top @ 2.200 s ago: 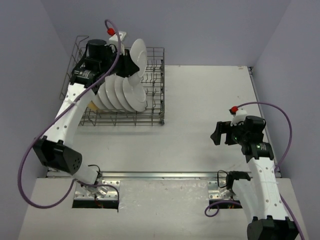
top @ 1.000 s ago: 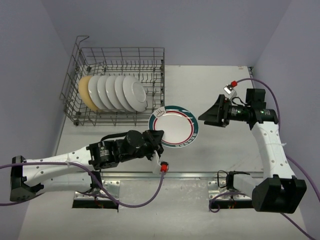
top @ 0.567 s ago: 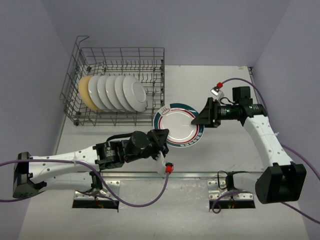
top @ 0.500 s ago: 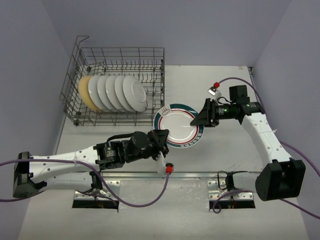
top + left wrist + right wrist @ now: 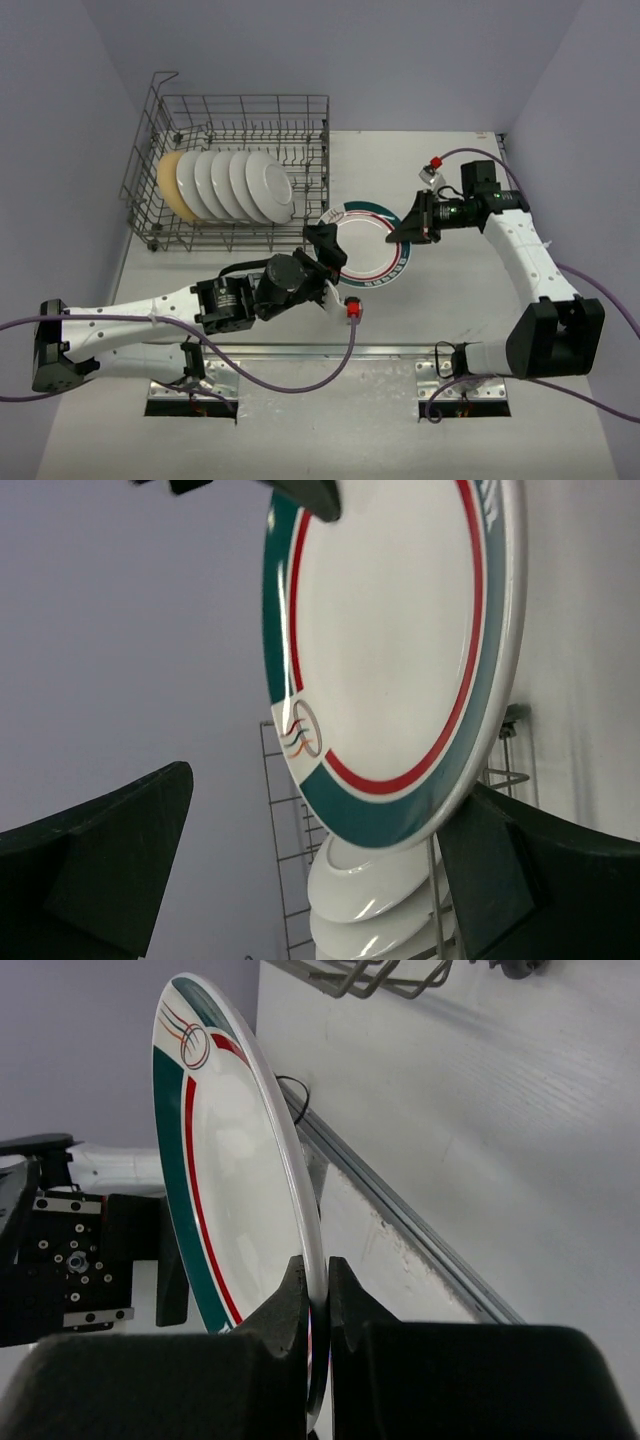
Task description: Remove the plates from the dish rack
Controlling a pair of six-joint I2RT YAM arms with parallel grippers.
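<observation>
Enclosure: plain pale lavender walls [image 5: 350,60] stand on the far side and both flanks, with no openings seen. Work surface: a flat white rectangular tabletop [image 5: 450,300] with a matte finish. A straight silver metal rail [image 5: 400,349] runs along its near edge. The right wrist view shows small dark marks beside the rail. In front lies a light grey speckled shelf [image 5: 330,430] carrying bolted metal base plates [image 5: 222,372]. Lighting is even and diffuse, and shadows are soft.

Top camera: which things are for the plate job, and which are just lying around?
For the job: teal-rimmed plate, racked plates, dish rack, right fingers pinching the plate, open left fingers.
Just there: table, metal rail.
</observation>
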